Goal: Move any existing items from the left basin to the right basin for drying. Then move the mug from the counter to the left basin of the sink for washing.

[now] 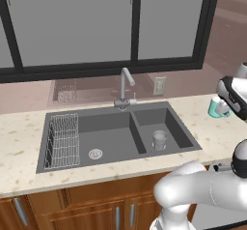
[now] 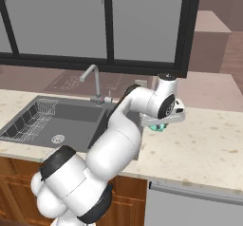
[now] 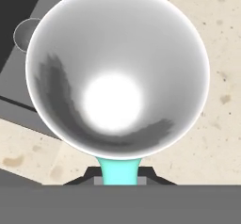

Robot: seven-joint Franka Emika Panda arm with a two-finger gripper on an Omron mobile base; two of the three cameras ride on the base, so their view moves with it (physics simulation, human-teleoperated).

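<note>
The teal mug (image 1: pixel 215 107) is over the beige counter (image 1: pixel 19 151), to the right of the sink, with my gripper (image 1: pixel 225 106) shut on it. From the hand view I look down into the mug's white inside (image 3: pixel 117 72). Its teal handle (image 3: pixel 120 169) sits between my fingertips, where my gripper (image 3: pixel 120 176) is shut on it. I cannot tell whether the mug rests on the counter or hangs just above it. The grey glass (image 1: pixel 159 139) stands upright in the right basin (image 1: pixel 181 130). The left basin (image 1: pixel 113 139) holds nothing but its wire rack (image 1: pixel 62 139).
A chrome gooseneck faucet (image 1: pixel 126 86) rises behind the divider between the basins. A wall outlet (image 1: pixel 159 85) sits behind the right basin, under the dark-framed window. Brown cabinets run below the counter's front edge.
</note>
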